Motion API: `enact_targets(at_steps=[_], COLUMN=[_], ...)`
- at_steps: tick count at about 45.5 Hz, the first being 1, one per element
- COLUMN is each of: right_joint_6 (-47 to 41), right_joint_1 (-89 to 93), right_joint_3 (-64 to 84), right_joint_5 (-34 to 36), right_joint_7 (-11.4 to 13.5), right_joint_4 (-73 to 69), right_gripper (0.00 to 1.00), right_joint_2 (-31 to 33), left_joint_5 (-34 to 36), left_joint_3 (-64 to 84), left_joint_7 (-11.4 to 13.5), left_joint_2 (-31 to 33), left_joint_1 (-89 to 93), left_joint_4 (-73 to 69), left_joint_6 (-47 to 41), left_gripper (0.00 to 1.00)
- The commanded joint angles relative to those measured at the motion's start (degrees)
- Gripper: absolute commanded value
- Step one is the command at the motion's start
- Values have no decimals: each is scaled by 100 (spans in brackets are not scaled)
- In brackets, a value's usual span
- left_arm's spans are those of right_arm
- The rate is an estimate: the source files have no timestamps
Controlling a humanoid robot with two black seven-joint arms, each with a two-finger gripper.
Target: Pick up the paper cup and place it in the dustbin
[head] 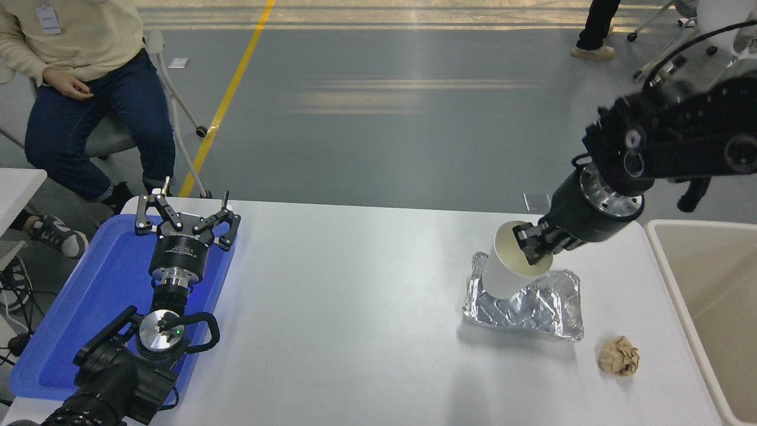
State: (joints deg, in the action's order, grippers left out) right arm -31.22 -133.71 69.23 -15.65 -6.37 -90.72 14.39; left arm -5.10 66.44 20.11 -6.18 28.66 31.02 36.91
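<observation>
The white paper cup [507,265] hangs tilted in the air over the foil tray, its cream inside facing the camera. My right gripper [533,247] is shut on the cup's rim, with one finger inside the mouth. The beige dustbin [668,267] stands at the table's right edge, to the right of the cup, only partly in view. My left gripper [188,216] is open and parked over the blue tray at the lower left.
A crumpled foil tray [532,310] lies under the cup. A crumpled brown paper ball [618,355] lies at the front right. A blue tray [89,296] sits at the left. A person [77,77] sits at the far left.
</observation>
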Motion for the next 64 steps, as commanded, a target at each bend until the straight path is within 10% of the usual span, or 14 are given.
enact_targets(at_steps=[1, 24, 64], right_joint_6=[-280, -262, -587], right_joint_1=[-745, -745, 1460], right_joint_3=[240, 1145, 399], right_joint_5=[89, -552, -2934], right_joint_7=[22, 13, -39], right_joint_4=[-235, -86, 2796], right_gripper=[0, 0, 0], right_joint_2=[20, 116, 3377], left_joint_5=[0, 0, 0], left_joint_3=[0, 0, 0], left_joint_7=[2, 2, 11], left_joint_2=[-6, -6, -6], left_joint_1=[-1, -1, -1], left_joint_4=[0, 0, 0], left_joint_6=[1, 1, 1], left_gripper=[100, 100, 100])
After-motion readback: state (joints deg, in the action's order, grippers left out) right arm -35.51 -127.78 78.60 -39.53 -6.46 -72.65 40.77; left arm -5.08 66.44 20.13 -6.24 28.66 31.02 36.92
